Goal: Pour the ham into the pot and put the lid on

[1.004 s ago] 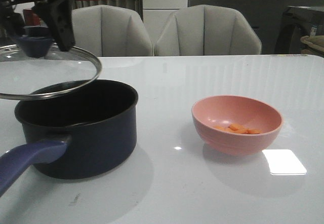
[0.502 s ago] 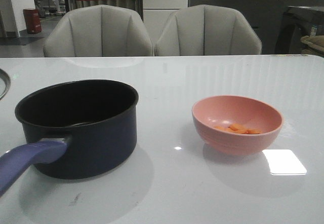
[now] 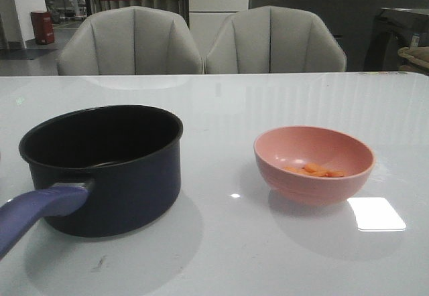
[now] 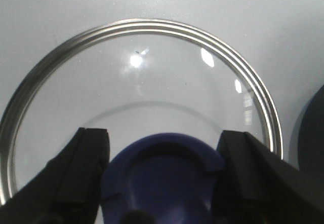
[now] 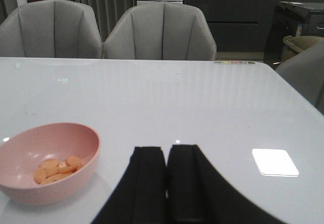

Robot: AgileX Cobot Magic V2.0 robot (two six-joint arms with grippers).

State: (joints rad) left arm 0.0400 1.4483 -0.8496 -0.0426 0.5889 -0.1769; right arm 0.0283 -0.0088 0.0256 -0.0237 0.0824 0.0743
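Note:
The pot [image 3: 114,175], dark navy with a purple-blue handle [image 3: 33,214], stands uncovered at the table's left; its inside looks dark and bare. The ham [image 3: 315,170], small orange chunks, lies in the pink bowl [image 3: 314,179] at the right. The lid [image 4: 152,72] is out of the front view. In the left wrist view my left gripper [image 4: 164,135] is shut on its purple-blue knob [image 4: 162,178], over the white table beside the pot's edge [image 4: 313,148]. My right gripper [image 5: 167,153] is shut and empty, near the bowl [image 5: 45,189] and the ham [image 5: 53,169].
Two grey chairs [image 3: 131,41] [image 3: 275,41] stand behind the white table [image 3: 221,108]. A bright patch of reflected light [image 3: 375,213] lies on the table right of the bowl. A dark cabinet [image 3: 399,38] is at the far right.
The lid and my left gripper, which were over the pot's left rim, have moved left out of the front view. Pot, bowl and ham have not moved.

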